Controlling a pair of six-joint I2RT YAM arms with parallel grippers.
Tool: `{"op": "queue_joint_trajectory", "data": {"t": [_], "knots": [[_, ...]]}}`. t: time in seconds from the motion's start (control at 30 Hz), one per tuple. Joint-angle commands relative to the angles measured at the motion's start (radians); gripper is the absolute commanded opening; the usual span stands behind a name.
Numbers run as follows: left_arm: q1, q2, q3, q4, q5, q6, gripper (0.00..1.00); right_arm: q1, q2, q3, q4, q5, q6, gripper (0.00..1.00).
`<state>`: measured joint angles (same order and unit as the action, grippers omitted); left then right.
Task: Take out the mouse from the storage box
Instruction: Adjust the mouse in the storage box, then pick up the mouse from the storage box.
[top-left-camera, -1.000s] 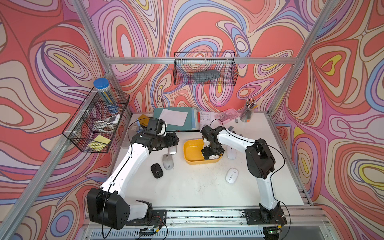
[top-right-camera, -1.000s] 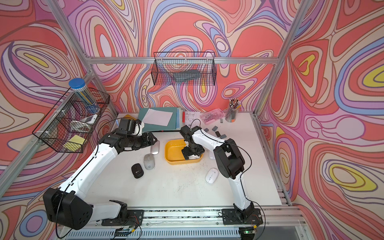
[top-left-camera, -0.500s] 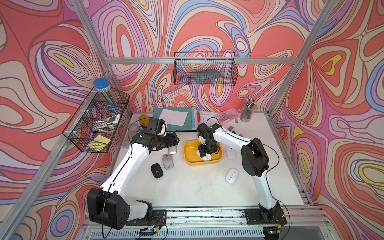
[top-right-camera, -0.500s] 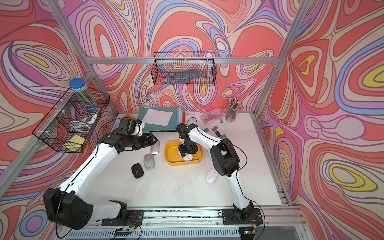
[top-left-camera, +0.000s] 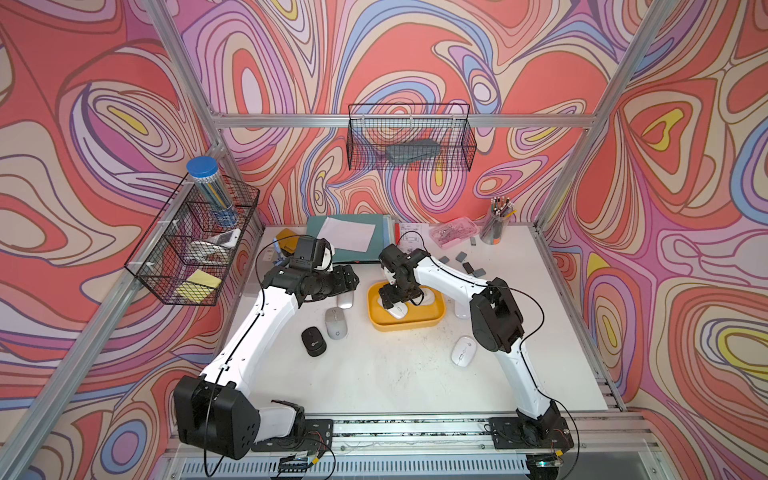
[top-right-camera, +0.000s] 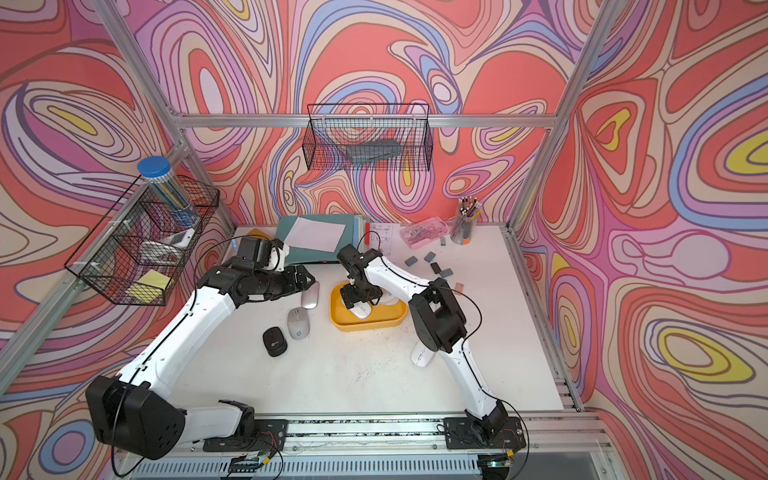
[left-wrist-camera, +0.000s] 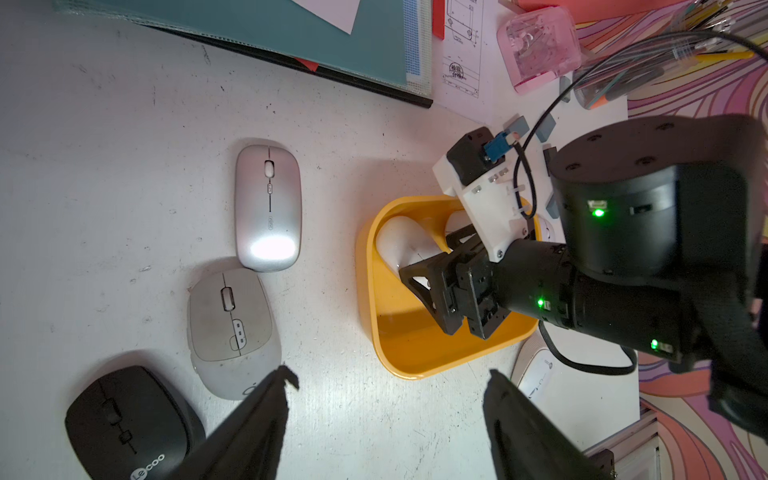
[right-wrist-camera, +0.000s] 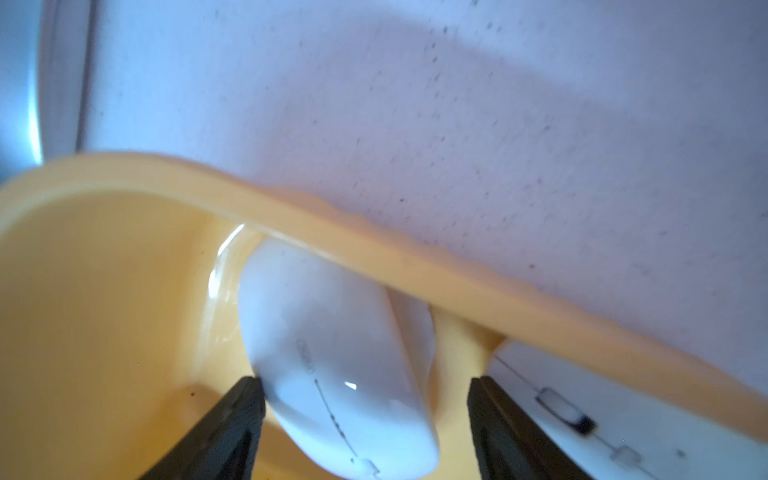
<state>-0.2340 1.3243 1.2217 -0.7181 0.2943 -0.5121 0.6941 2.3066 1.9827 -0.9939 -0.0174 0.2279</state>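
Swirl-patterned walls (top-left-camera: 415, 50) in coral, lilac and blue, aluminium frame (top-left-camera: 291, 121), scuffed white tabletop (top-left-camera: 395, 374), black wire baskets (top-left-camera: 365, 137) hung on rails

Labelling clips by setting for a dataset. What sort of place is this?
Likely a lab robot cell dressed as an office desk: two robot arms at a white table, an aluminium frame with swirl-printed walls, plus a pencil cup and a wire basket.

right gripper (right-wrist-camera: 365, 382) slid across storage box (top-left-camera: 409, 326) from one end to other; white mouse (right-wrist-camera: 324, 353) now sits between its spread jaws
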Motion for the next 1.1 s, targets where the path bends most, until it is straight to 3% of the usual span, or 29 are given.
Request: {"op": "queue_joint_trajectory", "data": {"t": [0.0,0.1,0.27,0.43,0.6,0.83,1.07], "knots": [[0.006,0.001,-0.005,0.005,0.014,0.014,0.78,-0.011,-0.094,-0.028,0.038,0.144,-0.029,0.83],[0.007,0.0,-0.005,0.006,0.015,0.014,0.78,-0.035,-0.109,-0.068,0.021,0.196,-0.074,0.85],[0.007,0.0,-0.006,0.005,0.017,0.015,0.78,-0.096,-0.114,-0.145,0.055,0.169,-0.087,0.87],[0.007,0.001,-0.007,0.005,0.009,0.017,0.77,-0.169,-0.131,-0.214,0.129,0.028,-0.073,0.86],[0.007,0.006,-0.008,0.007,0.026,0.02,0.76,-0.176,-0.126,-0.235,0.144,-0.026,-0.088,0.85],[0.007,0.001,-0.014,0.014,0.034,0.018,0.75,-0.176,-0.144,-0.269,0.082,-0.208,-0.038,0.81],[0.007,-0.002,-0.014,0.018,0.046,0.015,0.74,-0.159,-0.254,-0.439,0.086,-0.363,0.061,0.8]]}}
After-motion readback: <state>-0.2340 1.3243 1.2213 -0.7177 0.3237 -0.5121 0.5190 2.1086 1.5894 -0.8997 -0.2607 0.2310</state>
